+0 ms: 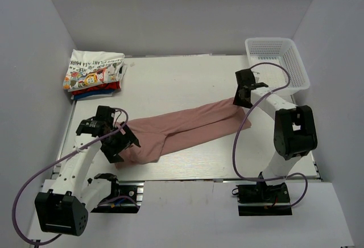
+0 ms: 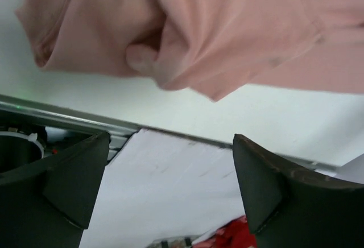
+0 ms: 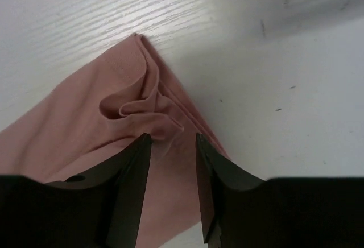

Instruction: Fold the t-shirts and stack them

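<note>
The pink tee lies on the white table, pulled out into one long band. Its long axis runs on a slant from the near left up toward the far right. The near-left end is broader and bunched into soft folds. The far-right end narrows to a corner.

The left gripper sits at the bunched end. In the left wrist view its jaws stand wide apart with nothing between them. The rumpled pink cloth lies just beyond the fingertips and clear of them, close to the table's near edge.

The right gripper is over the narrow end. Its jaws are partly apart with a slim gap, and no cloth looks pinched in it. A small crumpled ridge of the tee sits right at the tips, and flat pink cloth spreads beneath them.

A stack of folded tees, with a white printed one on top, rests in the far left corner, well apart from the pink one. A white basket stands at the far right.
</note>
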Robot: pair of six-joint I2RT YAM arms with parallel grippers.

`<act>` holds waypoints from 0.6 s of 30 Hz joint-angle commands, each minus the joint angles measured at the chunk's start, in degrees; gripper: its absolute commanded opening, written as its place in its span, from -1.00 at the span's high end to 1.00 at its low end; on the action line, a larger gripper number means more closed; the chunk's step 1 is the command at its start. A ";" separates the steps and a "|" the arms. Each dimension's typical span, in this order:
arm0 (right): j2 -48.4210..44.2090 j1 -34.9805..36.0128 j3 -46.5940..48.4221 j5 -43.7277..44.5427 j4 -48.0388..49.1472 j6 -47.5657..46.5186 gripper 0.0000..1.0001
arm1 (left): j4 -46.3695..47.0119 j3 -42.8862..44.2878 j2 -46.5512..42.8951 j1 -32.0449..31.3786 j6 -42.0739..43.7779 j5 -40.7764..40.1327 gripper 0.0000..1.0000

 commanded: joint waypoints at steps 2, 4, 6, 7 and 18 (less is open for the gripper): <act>-6.87 -0.75 1.74 4.00 -1.43 1.97 -0.18 | 3.79 6.78 3.13 -0.09 2.50 -3.77 -1.00; -7.67 -0.48 2.80 2.86 -1.79 0.05 -0.77 | 8.78 8.28 4.89 -0.09 3.03 -3.78 -1.00; -8.55 -0.22 3.68 -1.96 0.39 -3.19 -0.81 | 12.66 8.28 7.61 -0.09 3.73 -2.91 -1.00; -8.47 -0.13 3.43 -5.99 1.63 -4.18 -0.81 | 14.86 8.28 8.49 -0.09 4.34 -2.90 -1.00; 5.67 2.07 7.20 -24.84 4.38 -3.84 -0.81 | 33.95 4.60 25.80 -0.09 4.35 0.01 -1.00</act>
